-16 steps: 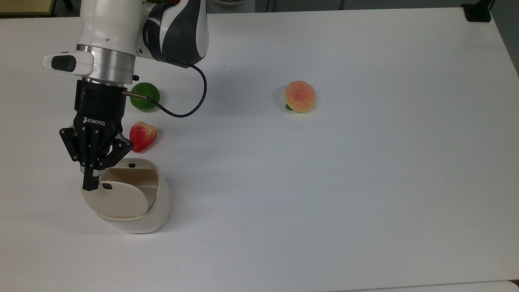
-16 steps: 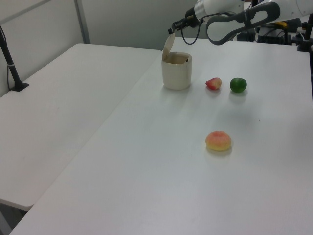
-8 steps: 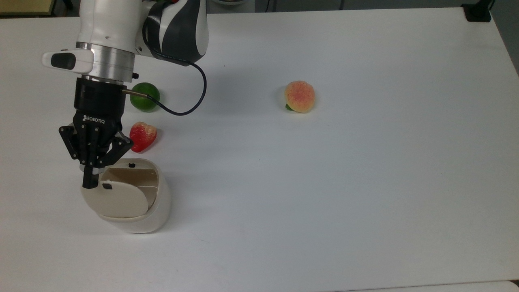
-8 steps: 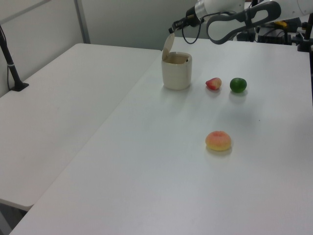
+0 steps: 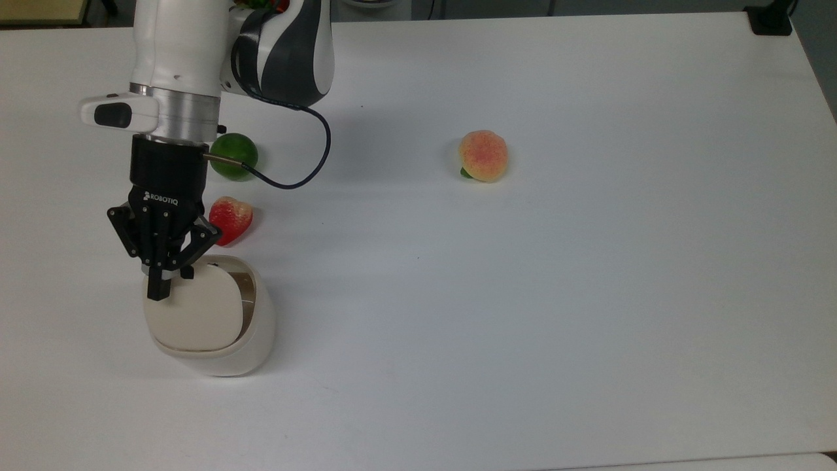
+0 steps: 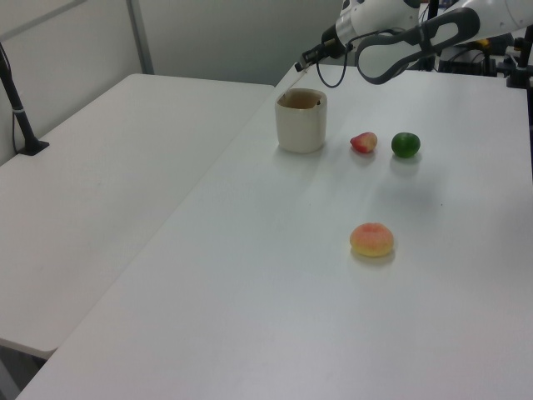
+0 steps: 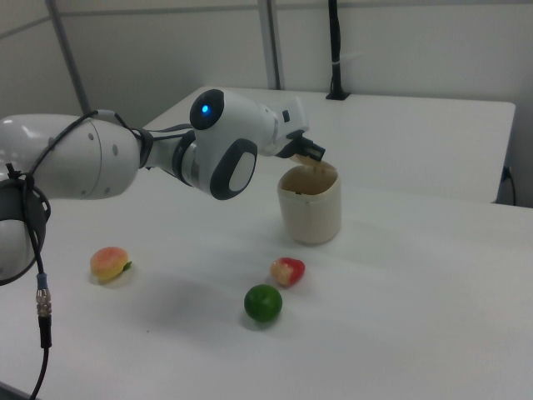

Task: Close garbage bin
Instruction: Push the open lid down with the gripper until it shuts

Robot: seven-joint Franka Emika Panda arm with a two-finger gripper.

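Now the flat beige hinged lid (image 5: 193, 314) of the small cream-white plastic garbage bin (image 5: 252, 340) stands somewhat lower than it did a second ago. Then it stood more upright, with the bin's tan inside open to the top view. In the top view it now covers nearly the whole mouth, and only a thin dark gap shows along the edge on the top view's right. The black two-finger end effector (image 5: 159, 288) has shifted a little toward the top view's right and bears on the lid's edge nearest the arm, its fingers drawn close together and clamped on nothing. In the left view the lid's tip (image 6: 291, 82) still stands well above the bin (image 6: 301, 125), so I judge the lid not yet seated.

The bin stands on the white desk (image 5: 588, 294), just beside a red strawberry-shaped toy fruit (image 5: 229, 219); a round green lime-like fruit (image 5: 235, 154) sits a little past the strawberry from the bin. A peach-coloured round fruit (image 5: 482, 155) rests well apart from the bin, toward the top view's right.

By my reading, closing is only about half done; the lid must still swing down a good way to shut.
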